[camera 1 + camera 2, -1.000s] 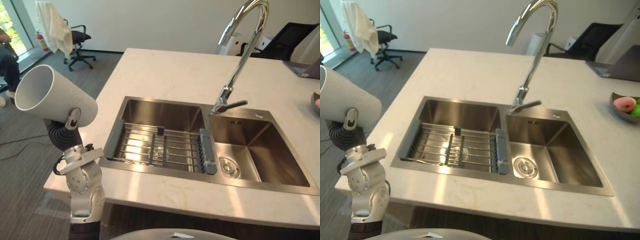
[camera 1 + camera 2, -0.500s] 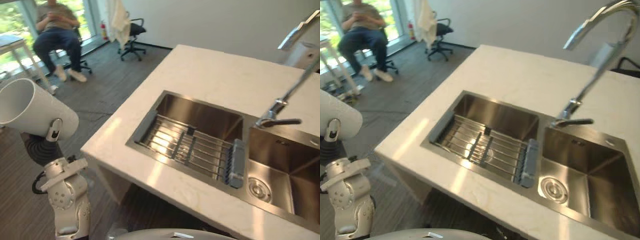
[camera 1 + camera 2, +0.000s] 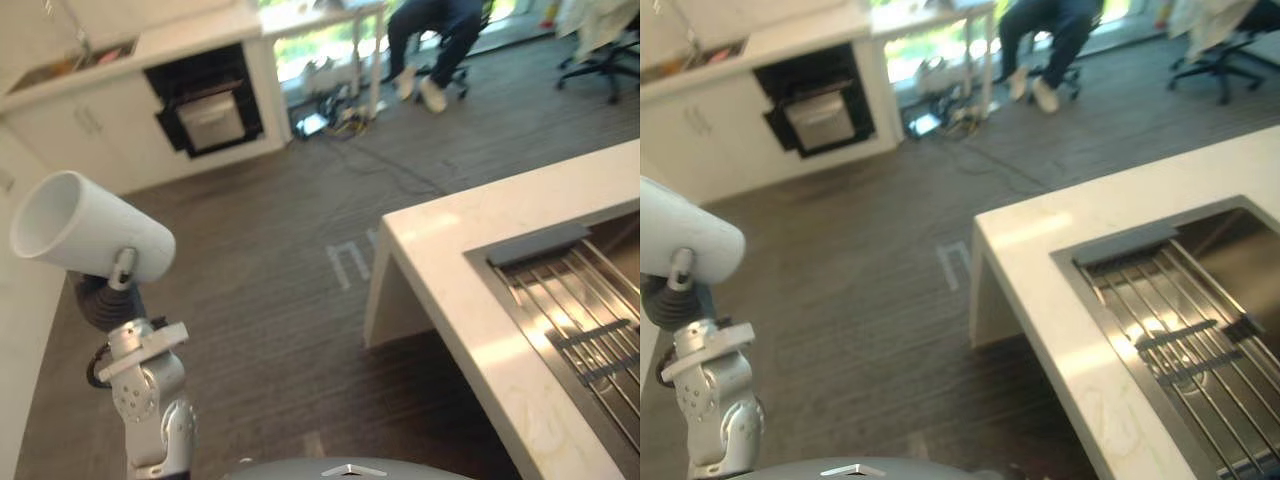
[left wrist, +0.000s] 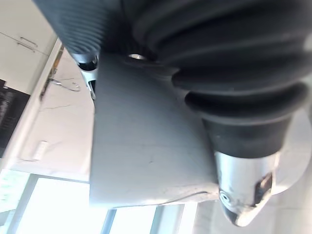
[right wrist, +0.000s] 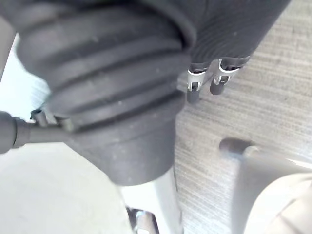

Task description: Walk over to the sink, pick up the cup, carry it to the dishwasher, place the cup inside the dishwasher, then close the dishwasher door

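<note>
White stone countertop (image 3: 440, 280) lower rt; grey ribbed carpet floor (image 3: 260, 260) ctr; seated person's legs (image 3: 440, 30) top; black office chair (image 3: 595, 62) upper rt.

Wide open floor (image 3: 270, 250) between white counter corner (image 3: 400, 240) and far dishwasher (image 3: 205, 110) in cabinets (image 3: 80, 130)

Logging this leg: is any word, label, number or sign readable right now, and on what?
No readable text.
The cup in the left hand is plain white.
The dishwasher front is too far away to show print.
The pale floor marks are strokes, not letters.
</note>
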Robot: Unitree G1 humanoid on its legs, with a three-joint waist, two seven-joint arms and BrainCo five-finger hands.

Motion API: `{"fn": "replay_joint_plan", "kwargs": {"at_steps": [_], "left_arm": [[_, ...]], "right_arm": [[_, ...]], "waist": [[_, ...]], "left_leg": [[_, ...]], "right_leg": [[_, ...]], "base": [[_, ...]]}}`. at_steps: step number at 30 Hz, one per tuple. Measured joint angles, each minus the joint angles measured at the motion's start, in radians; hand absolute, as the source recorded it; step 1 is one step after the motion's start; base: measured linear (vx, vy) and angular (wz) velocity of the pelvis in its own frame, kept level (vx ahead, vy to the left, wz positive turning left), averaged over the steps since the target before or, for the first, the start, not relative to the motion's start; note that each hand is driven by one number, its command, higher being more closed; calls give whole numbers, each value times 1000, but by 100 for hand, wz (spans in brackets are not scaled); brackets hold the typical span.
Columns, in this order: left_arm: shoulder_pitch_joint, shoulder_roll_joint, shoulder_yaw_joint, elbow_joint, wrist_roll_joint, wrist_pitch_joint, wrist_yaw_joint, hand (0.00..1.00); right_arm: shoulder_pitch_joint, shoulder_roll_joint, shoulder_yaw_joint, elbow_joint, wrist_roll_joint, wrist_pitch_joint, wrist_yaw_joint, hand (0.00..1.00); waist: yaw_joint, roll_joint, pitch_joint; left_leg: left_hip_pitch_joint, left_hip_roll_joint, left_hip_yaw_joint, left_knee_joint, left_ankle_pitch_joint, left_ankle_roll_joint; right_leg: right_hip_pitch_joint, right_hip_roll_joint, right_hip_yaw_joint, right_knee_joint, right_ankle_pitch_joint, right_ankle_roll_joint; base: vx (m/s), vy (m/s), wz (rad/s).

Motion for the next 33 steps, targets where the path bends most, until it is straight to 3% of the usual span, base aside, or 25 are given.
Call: {"fn": "replay_joint_plan", "kwargs": {"at_steps": [1, 3, 5, 6, 8, 9, 10, 11, 12, 14, 16, 17, 18, 24, 27, 31, 33], "left_arm": [[-22, -20, -78, 65, -1, -4, -13, 100], [9, -41, -154, 68, -3, 56, -43, 100], [30, -53, -192, 30, -2, 65, -69, 100], [30, -33, -204, 14, -2, 61, -75, 100], [28, -21, -234, 20, -2, 59, -71, 100], [19, -20, -267, 30, -3, 54, -70, 100], [15, -19, -304, 42, -4, 41, -71, 100], [9, -19, -327, 57, -5, 27, -72, 100], [-13, -23, -362, 104, -14, 12, -75, 100], [-31, -27, -405, 197, -36, 12, -82, 100], [-29, -27, -441, 229, -39, 16, -81, 100], [-29, -26, -467, 224, -33, 15, -80, 100], [-61, 9, -563, 184, 21, 65, -5, 100], [-61, 3, -522, 184, 21, 65, -12, 100], [-47, -5, -464, 183, 8, 64, -47, 100], [23, -13, -401, 180, -40, 64, -108, 100], [81, -13, -344, 157, -94, 69, -148, 100]], "right_arm": [[-16, -25, 34, 0, 2, 15, -11, 0], [-14, -47, 63, -33, 19, 21, -14, 0], [-11, -89, 90, -32, 38, 28, -23, 0], [-20, -91, 103, -30, 53, 32, -25, 0], [-16, -77, 136, -52, 57, 31, -23, 0], [-3, -52, 163, -71, 57, 29, -22, 0], [6, -6, 171, -72, 76, 14, -19, 0], [16, 8, 171, -73, 84, 2, -18, 0], [28, 26, 185, -76, 87, -10, -15, 0], [55, 53, 200, -78, 112, -20, -15, 0], [85, 72, 217, -88, 123, -29, -15, 0], [106, 83, 235, -106, 124, -31, -14, 0], [93, 109, 289, -142, 112, -35, -11, 0], [100, 116, 289, -142, 114, -27, 10, 0], [131, 116, 291, -138, 135, 4, 60, 0], [146, 100, 291, -136, 235, 40, 128, 0], [139, 94, 287, -139, 295, 71, 190, 0]], "waist": [[-15, 53, 15], [-33, 42, 20], [-28, 90, -6], [-4, 95, -5], [-2, 92, -4], [-6, 86, -1], [-17, 60, -3], [-21, 60, -13], [-21, 28, -11], [-34, 2, -4], [-34, -23, -16], [-31, -52, -31], [-56, -151, -90], [-65, -141, -93], [-68, -137, -95], [-61, -108, -115], [-43, -82, -98]], "left_leg": [[11, 26, -2, -33, -65, -73], [36, -71, -6, -106, -78, -102], [58, -97, -26, -175, -104, -159], [66, -128, -51, -227, -91, -205], [63, -181, -125, -287, -67, -171], [59, -210, -187, -311, -51, -145], [41, -226, -262, -330, -36, -121], [21, -231, -300, -340, -29, -114], [3, -239, -370, -357, -14, -100], [-5, -251, -467, -373, 8, -96], [9, -260, -525, -382, 18, -107], [25, -280, -548, -401, 16, -119], [42, -274, -446, -498, 119, -149], [42, -253, -445, -498, 116, -147], [41, -238, -450, -497, 124, -163], [51, -212, -453, -489, 124, -187], [5, -141, -454, -285, 10, -224]], "right_leg": [[24, 8, -88, 26, 16, -17], [53, -68, -181, 77, 5, 48], [70, -75, -238, 95, 19, 64], [78, -101, -246, 118, 33, 62], [86, -182, -81, 220, 54, 77], [68, -237, 107, 303, 56, 77], [32, -225, 351, 323, -12, 100], [13, -193, 484, 311, -55, 132], [-4, -121, 710, 284, -102, 140], [-10, -34, 940, 268, -124, 151], [-5, -6, 1022, 249, -102, 169], [5, -24, 1012, 233, -18, 188], [44, -31, 1016, 109, 13, 226], [27, -5, 1019, 126, 19, 216], [20, 12, 1013, 141, -13, 189], [4, 45, 1009, 155, -55, 169], [4, 64, 997, 224, -127, 146]], "base": [[-283, 61, 151], [-327, 196, 162], [-308, 286, 121], [-251, 303, 82], [-207, 299, 112], [-122, 306, 162], [-98, 276, 169], [-70, 166, 175], [-63, 60, 150], [-44, 22, 155], [-10, -11, 114], [-24, -17, 77], [-26, -3, 34], [-5, -16, -6], [13, -61, -2], [47, -105, -7], [83, -125, -34]]}}
